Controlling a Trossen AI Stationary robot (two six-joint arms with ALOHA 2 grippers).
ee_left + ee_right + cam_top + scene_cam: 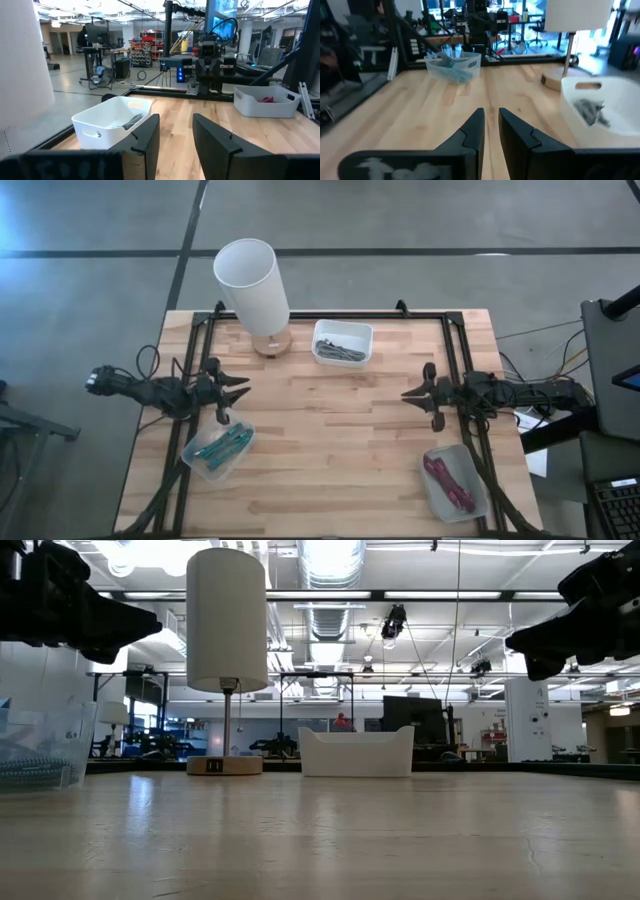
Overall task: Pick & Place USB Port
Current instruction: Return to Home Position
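Holds the left gripper (228, 393) above the wooden table (330, 430), just in front of the lamp (255, 290) and a little to its left, fingers (145, 137) spread with a clear gap and nothing between them. Carries the right gripper (415, 393) equally far forward of the lamp but well off to its right, fingers (472, 132) drawn near each other with only a narrow slit showing, likewise gripping nothing. Points both grippers inward, tip toward tip, well apart across the middle of the boards. Shows a clear bin (198, 460) of teal cables (225, 446) just beside the left gripper, farther forward from the lamp, toward the table's front edge. Sets a white bin (342, 324) holding grey cables (340, 350) just beside the lamp on its right, along the back of the table. Finds the pink black charger cables (448, 478) lying inside the grey bin (436, 452), diagonally across the table from the lamp, near the front right corner and forward of the right gripper. Stands the lamp itself upright at the back edge, left of centre, a white cylinder shade over a round wooden base.
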